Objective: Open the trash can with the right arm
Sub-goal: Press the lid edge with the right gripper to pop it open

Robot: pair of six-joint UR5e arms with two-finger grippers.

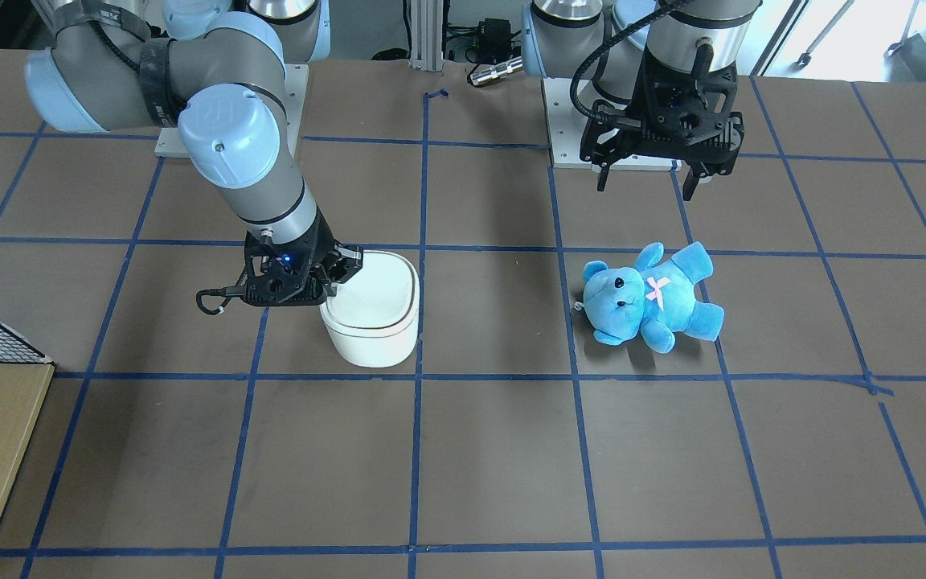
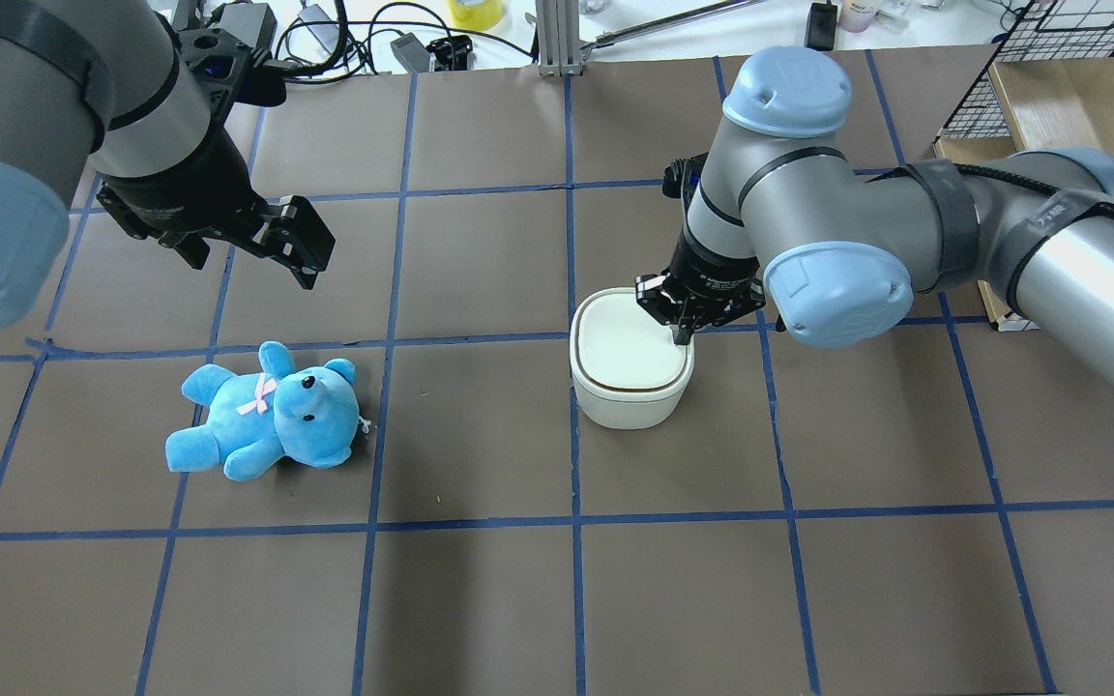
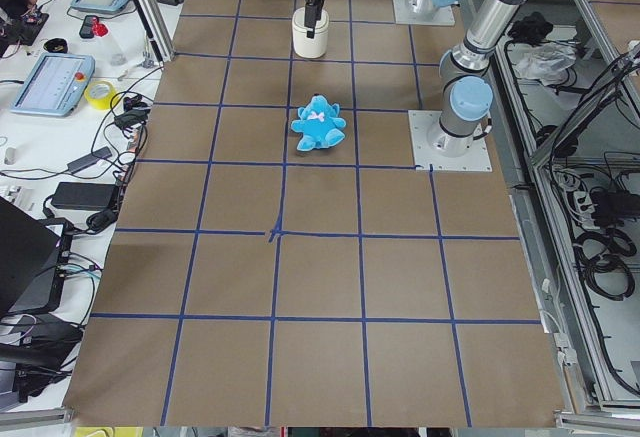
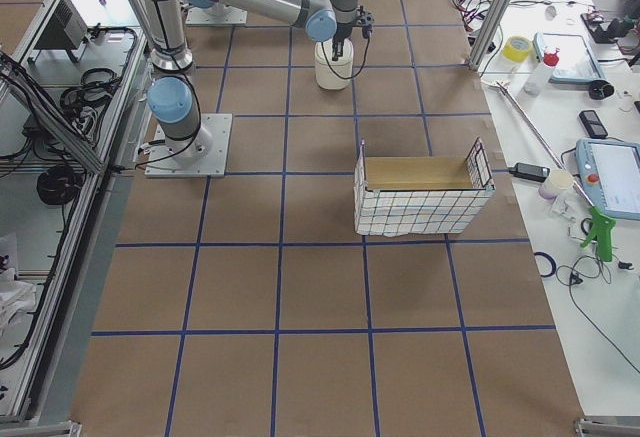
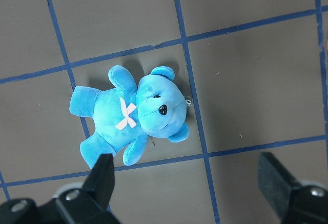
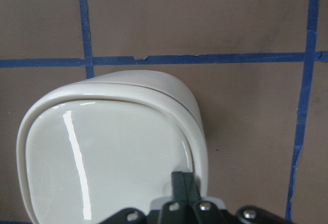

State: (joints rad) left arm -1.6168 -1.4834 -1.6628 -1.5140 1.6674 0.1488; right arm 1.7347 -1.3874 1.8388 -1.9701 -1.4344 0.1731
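Note:
The white trash can [image 1: 374, 326] stands on the brown table, with its flat lid down. It also shows in the overhead view [image 2: 630, 372], the exterior left view [image 3: 311, 37], the exterior right view [image 4: 333, 65] and the right wrist view [image 6: 113, 152]. My right gripper [image 1: 348, 267] is shut and empty, and its joined fingertips [image 6: 183, 182] rest on the lid near the rim. In the overhead view the right gripper [image 2: 681, 336] is over the lid's right edge. My left gripper [image 1: 646, 186] hangs open and empty above the table, away from the can.
A blue teddy bear [image 1: 649, 296] lies on the table below the left gripper, also in the overhead view [image 2: 267, 418] and the left wrist view [image 5: 134, 115]. A wire basket with a wooden floor [image 4: 420, 197] stands on the table's right side.

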